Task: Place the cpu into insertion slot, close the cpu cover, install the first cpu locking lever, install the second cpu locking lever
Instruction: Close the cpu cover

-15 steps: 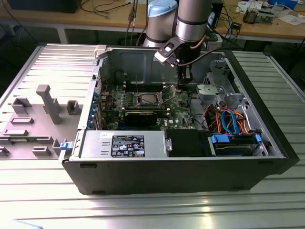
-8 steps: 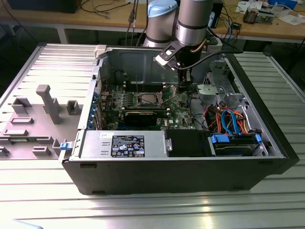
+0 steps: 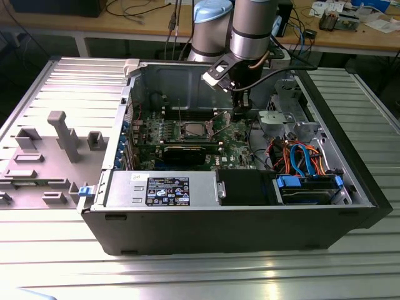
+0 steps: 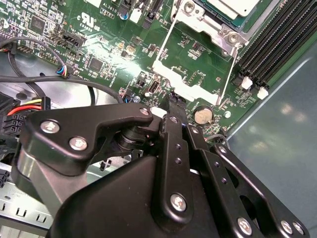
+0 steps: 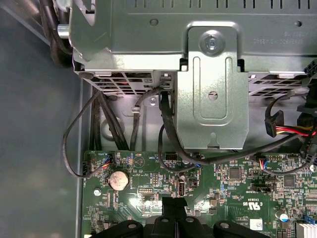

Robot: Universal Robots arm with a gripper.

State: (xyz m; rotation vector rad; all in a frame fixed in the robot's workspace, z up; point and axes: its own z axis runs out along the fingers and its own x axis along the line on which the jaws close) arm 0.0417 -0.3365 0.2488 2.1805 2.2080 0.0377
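Note:
The cpu (image 3: 192,130) (image 4: 233,6) lies flat with its silver top up in the insertion slot (image 4: 214,26) on the green motherboard. Beside it the cpu cover (image 4: 184,79), a thin silver frame with a square window, stands swung open off the slot, toward the exterior view's right (image 3: 217,122). Two thin wire levers (image 4: 166,45) run alongside the cover, unlatched. My gripper (image 3: 240,107) (image 4: 173,101) (image 5: 173,204) hangs over the board just beyond the open cover, near the round coin battery (image 5: 119,179). Its black fingers are shut together with nothing between them.
Black memory slots (image 4: 277,34) run past the slot. A metal drive cage (image 5: 213,89) with black cables stands just right of my gripper in the exterior view. Orange and blue cables (image 3: 300,156), a grey power supply (image 3: 159,187) and the case walls hem the board in. A grey fixture (image 3: 62,134) lies outside.

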